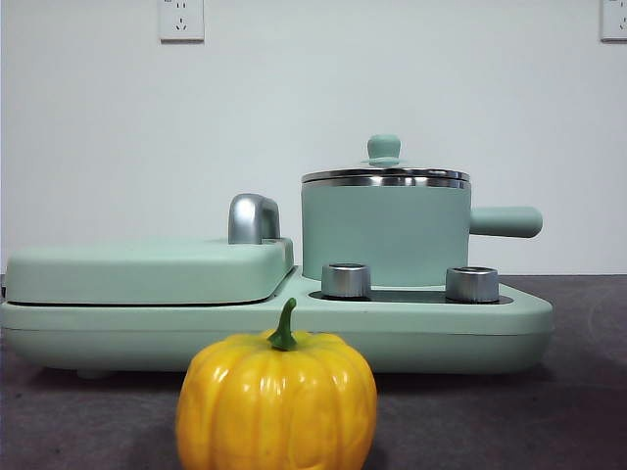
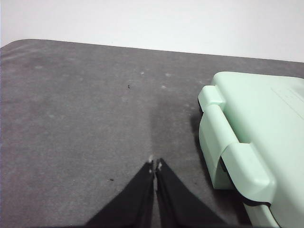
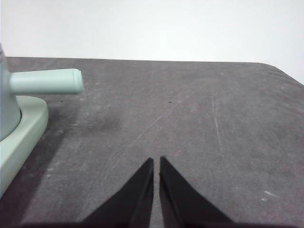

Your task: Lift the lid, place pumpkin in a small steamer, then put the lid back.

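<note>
The yellow-orange pumpkin (image 1: 276,401) with a green stem sits on the dark table close to the front camera, in front of the appliance. Behind it the mint-green small steamer (image 1: 384,233) stands on the right half of the appliance, its side handle (image 1: 505,221) pointing right. The glass lid (image 1: 385,172) with a mint knob rests on the steamer's steel rim. My left gripper (image 2: 155,165) is shut over bare table, beside the appliance's left end. Over bare table on the other side, my right gripper (image 3: 156,161) is shut too, out beyond the steamer handle (image 3: 45,81).
The mint-green appliance base (image 1: 411,318) carries a flat hinged cover (image 1: 147,269) with a chrome handle (image 1: 253,217) on its left half. Two steel knobs (image 1: 346,279) sit in front of the steamer. A white wall with sockets (image 1: 181,19) stands behind.
</note>
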### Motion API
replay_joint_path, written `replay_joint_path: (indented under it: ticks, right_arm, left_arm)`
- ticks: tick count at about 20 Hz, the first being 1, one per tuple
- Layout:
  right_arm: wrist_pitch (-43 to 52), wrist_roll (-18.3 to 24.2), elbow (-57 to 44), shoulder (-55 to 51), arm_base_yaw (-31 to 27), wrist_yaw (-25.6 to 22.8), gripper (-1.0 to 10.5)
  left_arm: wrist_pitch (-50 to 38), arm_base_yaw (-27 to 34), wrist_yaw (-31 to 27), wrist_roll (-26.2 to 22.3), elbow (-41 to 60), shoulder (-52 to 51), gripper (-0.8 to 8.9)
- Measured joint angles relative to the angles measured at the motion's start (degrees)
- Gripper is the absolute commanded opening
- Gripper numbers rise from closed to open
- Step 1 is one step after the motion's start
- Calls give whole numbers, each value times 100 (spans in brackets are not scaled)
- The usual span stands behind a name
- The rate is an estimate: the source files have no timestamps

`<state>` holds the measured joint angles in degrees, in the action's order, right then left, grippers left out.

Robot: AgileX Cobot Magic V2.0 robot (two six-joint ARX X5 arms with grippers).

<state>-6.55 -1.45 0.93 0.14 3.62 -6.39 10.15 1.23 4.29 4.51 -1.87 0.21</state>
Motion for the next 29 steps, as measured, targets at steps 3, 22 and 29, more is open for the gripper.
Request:
replay_joint_path:
  ticks: [3, 22, 29]
  right_arm:
    - [50, 0, 0, 0, 0, 0, 20]
    - [1029, -2656, 4, 0, 0, -72, 11]
    - [1010, -4205, 87, 0, 0, 702, 11]
  left_arm:
    - [-68, 0, 2, 24, 0, 2, 7]
    - [-1200, 0, 4, 3821, 0, 2, 7]
    - [-1915, 0, 4, 4424, -2, 2, 10]
